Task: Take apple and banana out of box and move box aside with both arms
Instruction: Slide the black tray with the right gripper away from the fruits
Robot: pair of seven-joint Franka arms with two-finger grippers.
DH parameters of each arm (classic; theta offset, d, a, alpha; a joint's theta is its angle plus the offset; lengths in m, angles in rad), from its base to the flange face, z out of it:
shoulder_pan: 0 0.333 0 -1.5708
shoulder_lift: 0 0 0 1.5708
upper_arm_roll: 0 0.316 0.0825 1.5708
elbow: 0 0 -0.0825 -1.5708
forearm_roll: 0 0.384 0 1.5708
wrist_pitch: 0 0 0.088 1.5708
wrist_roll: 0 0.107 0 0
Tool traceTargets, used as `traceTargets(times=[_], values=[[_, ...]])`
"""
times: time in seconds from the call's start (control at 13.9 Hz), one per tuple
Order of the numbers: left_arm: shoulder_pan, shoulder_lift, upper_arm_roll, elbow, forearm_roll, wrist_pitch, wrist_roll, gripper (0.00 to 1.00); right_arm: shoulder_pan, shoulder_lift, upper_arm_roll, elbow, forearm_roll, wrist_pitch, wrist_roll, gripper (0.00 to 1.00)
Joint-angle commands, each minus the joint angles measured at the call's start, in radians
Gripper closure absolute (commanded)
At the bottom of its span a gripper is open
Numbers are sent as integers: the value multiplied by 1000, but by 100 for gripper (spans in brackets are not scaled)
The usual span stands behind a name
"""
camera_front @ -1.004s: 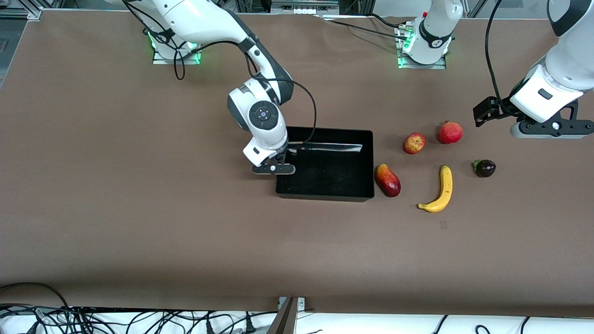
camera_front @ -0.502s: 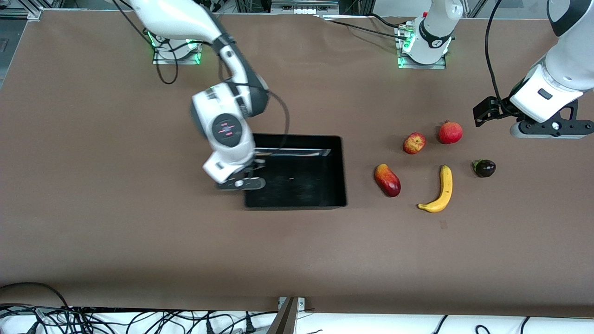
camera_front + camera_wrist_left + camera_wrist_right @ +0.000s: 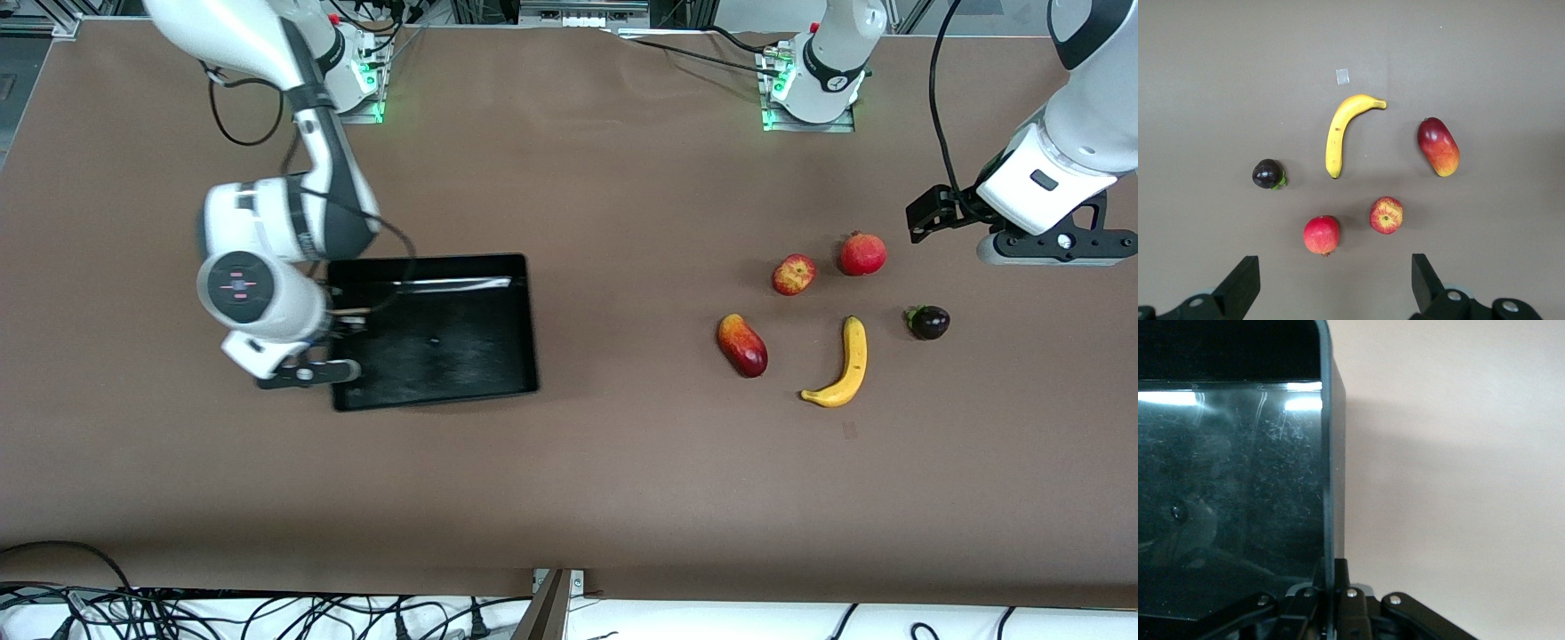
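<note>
The glossy black box [image 3: 444, 382] is held up over the table toward the right arm's end. My right gripper [image 3: 331, 342] is shut on its end wall [image 3: 1327, 487]. The yellow banana [image 3: 843, 366] and the red-and-yellow apple [image 3: 793, 274] lie on the table toward the left arm's end. My left gripper [image 3: 1049, 249] is open and empty, up over the table beside the fruits. The left wrist view shows the banana [image 3: 1341, 132] and apple [image 3: 1386, 215] below its spread fingers [image 3: 1241, 287].
A red pomegranate [image 3: 861, 254], a red-orange mango [image 3: 742, 345] and a small dark purple fruit [image 3: 928, 322] lie among the task fruits. Brown table [image 3: 622, 462] spreads between the box and the fruits. Cables hang along the table's front edge.
My right gripper has lifted the box and carried it over the table toward the right arm's end, away from the fruits. The left arm and the fruits have not moved.
</note>
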Motion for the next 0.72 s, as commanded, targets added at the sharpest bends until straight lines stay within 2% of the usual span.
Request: traceTargets(times=[0.0,0.22,0.65], values=[[-2,-10,-2,-6,0,-1,-9,0,-24,-94,-68,-182,29,101,-155,100],[-2,-10,-2,-6,0,-1,-9,0,-68,-100,-104,-270,92,155,-253,100],[-2,-10,-2,-6,0,-1,-9,0,-105,-93,-105,-437,127,344,-257,100]])
